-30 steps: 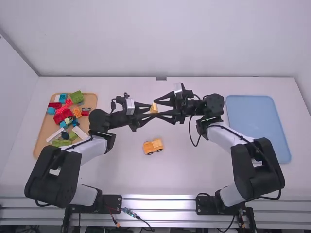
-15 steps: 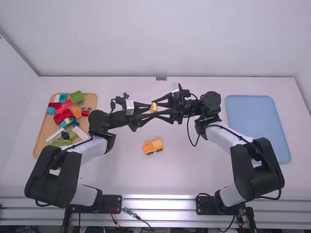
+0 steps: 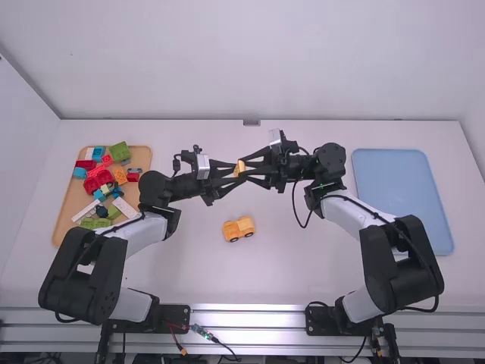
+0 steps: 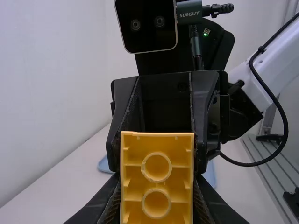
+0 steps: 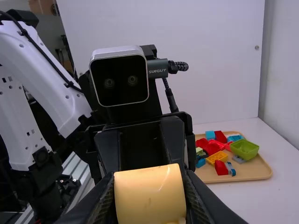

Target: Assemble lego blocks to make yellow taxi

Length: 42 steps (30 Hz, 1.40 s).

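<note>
The yellow car [image 3: 239,229] stands on the table [image 3: 288,269], its lower body apparently assembled. Beyond the car, my left claw [image 3: 233,172] and right claw [image 3: 247,168] both clamp one yellow block [image 5: 149,193]. The block is not attached to the car; judged remaining: release one claw, align, press on. Unused pieces [image 3: 119,151] occupy the tan tray [image 3: 68,206], well left of the car.

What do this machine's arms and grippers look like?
Both arms have smooth white links and chunky black joints, with a thin black cable looping along them. Each gripper, left and right, is black with two tapering fingers, beneath a dark, rounded-square camera face with two small lenses.
</note>
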{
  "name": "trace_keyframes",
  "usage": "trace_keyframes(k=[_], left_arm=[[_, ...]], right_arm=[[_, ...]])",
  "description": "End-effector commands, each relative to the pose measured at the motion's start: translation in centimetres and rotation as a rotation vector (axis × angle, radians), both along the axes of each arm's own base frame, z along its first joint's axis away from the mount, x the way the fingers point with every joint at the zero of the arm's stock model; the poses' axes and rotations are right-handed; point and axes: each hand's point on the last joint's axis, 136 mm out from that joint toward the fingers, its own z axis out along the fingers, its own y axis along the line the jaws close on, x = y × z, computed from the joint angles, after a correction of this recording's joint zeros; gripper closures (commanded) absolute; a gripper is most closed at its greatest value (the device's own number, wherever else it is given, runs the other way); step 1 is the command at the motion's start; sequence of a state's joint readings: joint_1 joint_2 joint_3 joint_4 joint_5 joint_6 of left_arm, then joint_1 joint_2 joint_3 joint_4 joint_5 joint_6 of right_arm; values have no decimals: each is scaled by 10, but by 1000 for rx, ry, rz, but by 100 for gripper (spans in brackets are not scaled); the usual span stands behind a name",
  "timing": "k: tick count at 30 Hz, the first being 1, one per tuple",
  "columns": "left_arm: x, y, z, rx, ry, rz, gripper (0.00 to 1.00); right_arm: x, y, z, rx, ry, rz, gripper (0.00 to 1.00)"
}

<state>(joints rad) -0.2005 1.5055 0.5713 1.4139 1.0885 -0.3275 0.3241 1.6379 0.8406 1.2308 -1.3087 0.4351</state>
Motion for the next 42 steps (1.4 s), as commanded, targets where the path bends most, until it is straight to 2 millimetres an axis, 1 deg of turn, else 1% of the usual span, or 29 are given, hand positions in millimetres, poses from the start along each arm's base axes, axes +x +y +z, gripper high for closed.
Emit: trace_keyframes(k=[1,3,6,7,9,10,11,13,16,17,19,25,29,30,33,34,37,38,39,41,42], left_arm=[[-1,-2,0,-1,-15,-2,94],[-1,-2,1,-2,-18,-1,94],[-1,-2,1,-3,-18,2,91],[-1,-1,1,-3,-18,3,83],[0,0,1,-4,-15,6,59],[0,-1,1,-3,-15,4,53],[0,0,1,-4,-14,7,44],[0,-1,0,-2,-10,2,22],[0,-1,-2,1,2,2,5],[1,-1,-3,1,7,3,2],[1,-1,-4,4,10,5,1],[4,-1,-9,16,21,12,1],[12,5,-12,23,56,32,1],[20,10,-15,32,97,49,1],[32,15,-20,59,149,66,1],[39,17,-24,82,179,80,1],[57,24,-34,136,245,132,1],[68,28,-40,169,292,175,1],[75,31,-44,195,321,205,1],[83,35,-52,252,363,250,1],[89,40,-57,306,393,290,1]], right_arm=[[1,2,4,0,-5,12,68],[0,2,3,-1,-6,16,72],[0,2,3,-1,-6,15,73],[0,2,3,-2,-7,16,74],[0,2,3,-2,-8,19,76],[0,2,3,-2,-8,18,77],[0,2,3,-2,-13,16,77],[2,-1,3,-2,-31,12,77],[5,-4,4,-2,-32,2,81],[5,-4,4,-2,-32,1,81],[6,-5,4,0,-38,-3,82],[17,-15,5,4,-38,-53,84],[25,-24,5,5,-37,-85,84],[29,-29,5,3,-34,-97,84],[34,-34,5,-7,-32,-108,85],[39,-36,4,-16,-29,-115,85],[48,-36,0,-42,-18,-125,85],[56,-35,-3,-61,-2,-148,85],[61,-34,-5,-76,8,-168,85],[72,-34,-11,-114,32,-214,85],[81,-32,-17,-154,50,-258,87]])
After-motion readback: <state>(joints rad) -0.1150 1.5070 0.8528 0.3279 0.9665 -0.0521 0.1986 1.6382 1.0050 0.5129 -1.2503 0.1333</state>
